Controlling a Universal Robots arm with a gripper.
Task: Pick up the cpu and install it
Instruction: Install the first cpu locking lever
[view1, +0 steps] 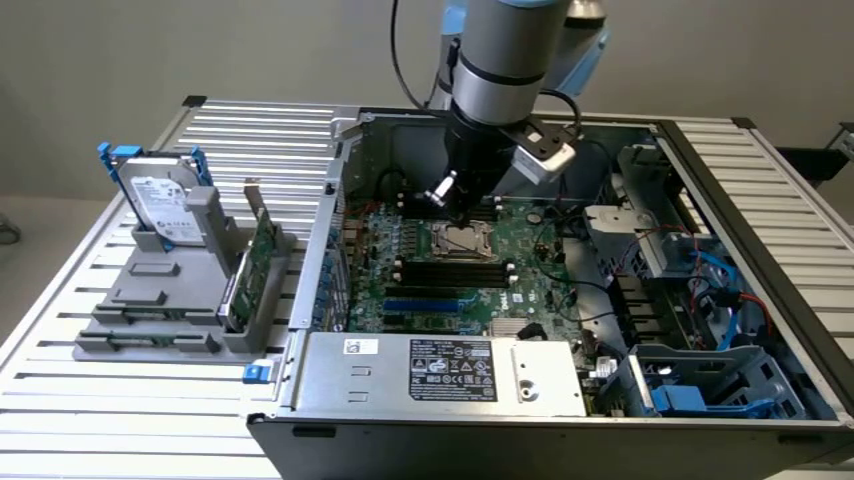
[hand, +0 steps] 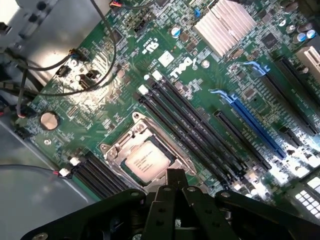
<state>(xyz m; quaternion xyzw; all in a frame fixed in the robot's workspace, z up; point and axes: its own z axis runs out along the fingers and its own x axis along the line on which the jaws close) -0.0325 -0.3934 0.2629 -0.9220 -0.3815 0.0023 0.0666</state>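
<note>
My gripper (hand: 175, 176) hangs just above the cpu (hand: 146, 162), inside the open computer case (view1: 441, 385). The cpu lies flat in its socket (hand: 116, 146) on the green motherboard (hand: 125, 65), already seated within the metal frame. It is a small square chip, so it has no long axis; in the wrist view its edges run parallel to the black memory slots (hand: 195, 130) beside it. Its top is silvery metal with faint printed text, and the edges are pale. In the exterior view the cpu (view1: 466, 239) sits near the middle of the board, directly under my arm. My fingers are nearly shut; I see nothing held between them. On the table at the exterior view's left, 1 hard drive (view1: 163, 205) stands upright in a gray holder (view1: 160, 300).
</note>
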